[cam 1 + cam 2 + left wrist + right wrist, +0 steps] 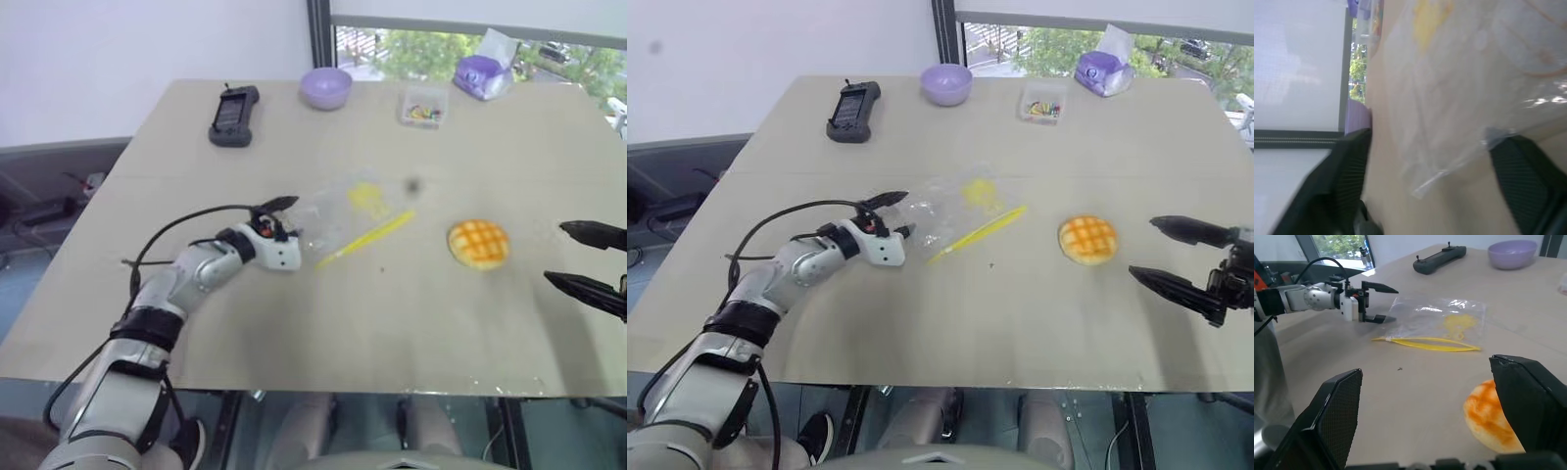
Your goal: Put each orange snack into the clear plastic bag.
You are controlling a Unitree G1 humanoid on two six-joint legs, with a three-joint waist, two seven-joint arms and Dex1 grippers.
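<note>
2 head views over table [294, 323]; left wrist view close on bag [1459, 98]

Left arm: reaching forward and inward over the table, wrist rolled, cable looping above the forearm.
Left gripper [897, 214]: standing with fingers parted, one above the other, straddling the near corner of the bag [955, 211].
Right arm: sitting at the right edge, wrist showing.
Right gripper [1161, 253]: hovering with fingers spread wide, pointing inward, gripping nothing.
</note>
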